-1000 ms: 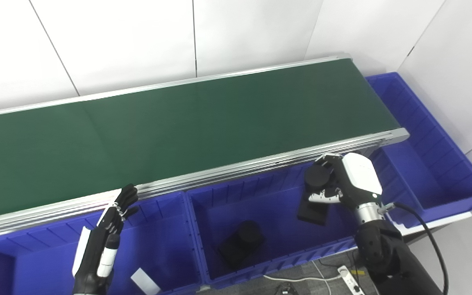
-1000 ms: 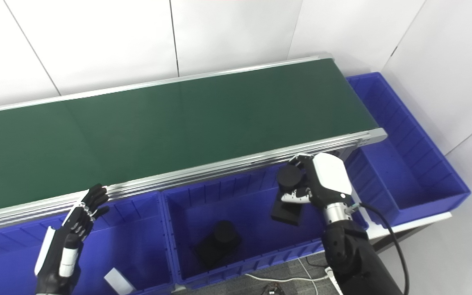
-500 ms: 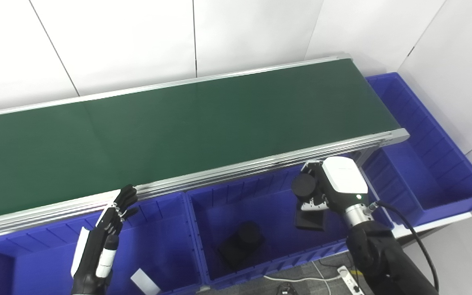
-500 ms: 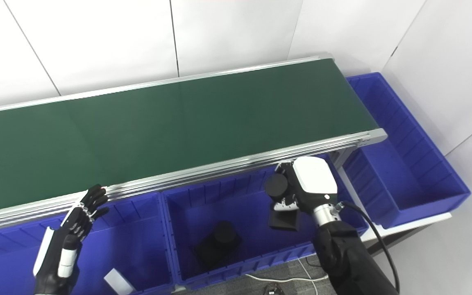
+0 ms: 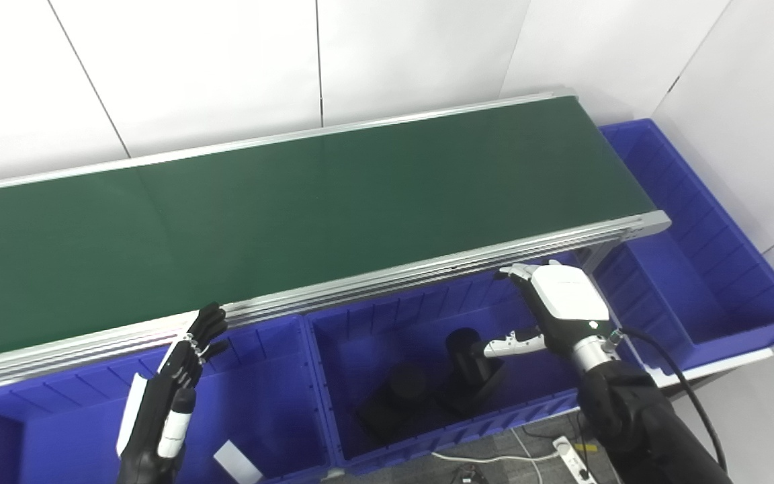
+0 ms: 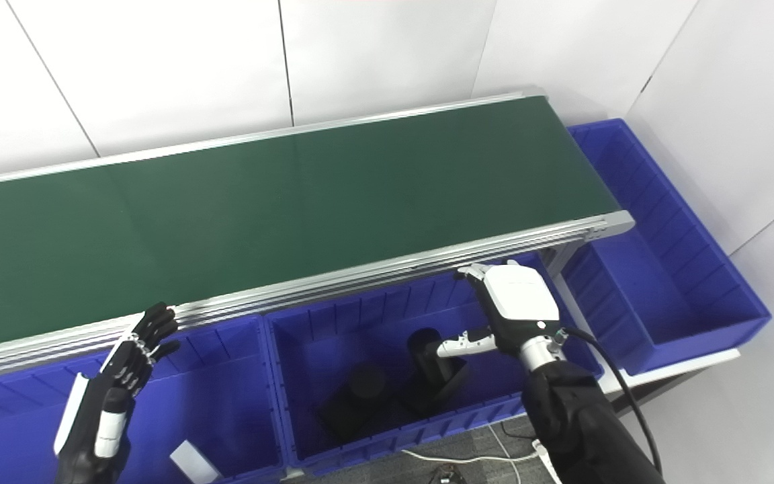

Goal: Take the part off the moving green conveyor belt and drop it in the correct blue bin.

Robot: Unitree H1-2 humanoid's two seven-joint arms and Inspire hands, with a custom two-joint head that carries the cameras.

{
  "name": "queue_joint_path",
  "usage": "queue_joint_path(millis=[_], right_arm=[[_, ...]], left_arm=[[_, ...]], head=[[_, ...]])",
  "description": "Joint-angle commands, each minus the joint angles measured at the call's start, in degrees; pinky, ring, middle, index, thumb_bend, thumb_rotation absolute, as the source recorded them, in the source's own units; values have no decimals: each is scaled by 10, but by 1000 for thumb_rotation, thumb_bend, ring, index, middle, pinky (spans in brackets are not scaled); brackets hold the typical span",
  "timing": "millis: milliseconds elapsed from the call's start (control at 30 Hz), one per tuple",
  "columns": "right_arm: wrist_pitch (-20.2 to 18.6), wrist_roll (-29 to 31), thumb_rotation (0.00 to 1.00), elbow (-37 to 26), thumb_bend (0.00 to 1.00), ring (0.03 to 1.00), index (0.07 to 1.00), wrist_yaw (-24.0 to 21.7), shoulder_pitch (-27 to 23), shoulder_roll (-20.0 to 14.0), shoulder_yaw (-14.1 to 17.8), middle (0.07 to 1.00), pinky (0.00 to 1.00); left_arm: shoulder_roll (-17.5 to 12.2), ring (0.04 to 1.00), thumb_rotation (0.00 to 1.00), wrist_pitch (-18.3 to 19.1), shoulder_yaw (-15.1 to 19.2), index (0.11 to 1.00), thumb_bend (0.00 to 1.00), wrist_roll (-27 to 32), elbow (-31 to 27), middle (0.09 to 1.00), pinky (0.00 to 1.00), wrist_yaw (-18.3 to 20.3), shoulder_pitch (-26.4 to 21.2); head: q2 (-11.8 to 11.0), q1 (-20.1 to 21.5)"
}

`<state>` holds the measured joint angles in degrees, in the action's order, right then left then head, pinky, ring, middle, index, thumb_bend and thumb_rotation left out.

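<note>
A black part (image 5: 469, 370) made of a cylinder on a flat base lies in the middle blue bin (image 5: 333, 423), beside a second black part (image 5: 397, 396) of the same kind. My right hand (image 5: 558, 306) hovers above the right end of that bin, open, fingers spread, holding nothing. My left hand (image 5: 172, 383) is open over the left blue bin (image 5: 273, 376), just below the belt's near rail. The green conveyor belt (image 5: 293, 202) carries nothing in view.
A white flat piece (image 5: 236, 462) lies in the left bin. A long blue bin (image 5: 703, 262) stands at the belt's right end. A cable and a power strip (image 5: 572, 457) lie on the floor below. White wall panels stand behind the belt.
My right hand opened and let go of the black part, which dropped into the middle bin next to the other black part. The left hand has stayed still.
</note>
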<state>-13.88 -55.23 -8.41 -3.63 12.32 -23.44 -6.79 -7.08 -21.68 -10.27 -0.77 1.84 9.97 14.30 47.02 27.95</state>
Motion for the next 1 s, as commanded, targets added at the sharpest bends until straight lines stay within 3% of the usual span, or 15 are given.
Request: queue_joint_path(millis=[0, 233, 367, 500, 667, 733, 833, 967], right_arm=[[15, 5, 619, -13, 978, 836, 796, 38, -1, -5, 12, 835, 922], [79, 64, 620, -26, 960, 766, 769, 116, 10, 12, 17, 778, 813], [136, 123, 727, -52, 905, 737, 765, 137, 16, 30, 15, 763, 680], [207, 194, 796, -84, 859, 714, 765, 145, 12, 62, -1, 761, 623], [302, 297, 877, -85, 802, 724, 775, 133, -11, 106, -35, 759, 648], [320, 316, 902, -75, 792, 733, 778, 129, -19, 124, -47, 762, 663], [362, 323, 989, -33, 753, 763, 785, 131, -32, 151, -67, 781, 704], [405, 354, 1000, 33, 784, 810, 818, 121, -48, 166, -101, 828, 759]], left_arm=[[3, 893, 1000, -3, 1, 903, 846, -6, -20, 905, 837, -1, -2], [2, 891, 1000, -8, 2, 899, 833, -10, -15, 904, 831, -2, -3], [2, 891, 1000, -11, 2, 898, 833, -8, -10, 903, 832, 0, -3], [3, 890, 1000, -22, 1, 896, 824, -9, 2, 901, 833, 1, -5], [7, 895, 1000, -40, -4, 896, 785, -11, 18, 905, 848, 0, -8], [9, 894, 1000, -48, -5, 896, 772, -16, 27, 904, 850, -3, -11], [13, 893, 1000, -52, -8, 895, 741, -28, 36, 908, 850, -12, -15], [19, 901, 1000, -52, -18, 897, 719, -44, 44, 914, 857, -27, -20]], head=[[0, 0], [-3, -12], [-8, -25], [-17, -53], [-20, -88], [-24, -106], [-32, -139], [-40, -174]])
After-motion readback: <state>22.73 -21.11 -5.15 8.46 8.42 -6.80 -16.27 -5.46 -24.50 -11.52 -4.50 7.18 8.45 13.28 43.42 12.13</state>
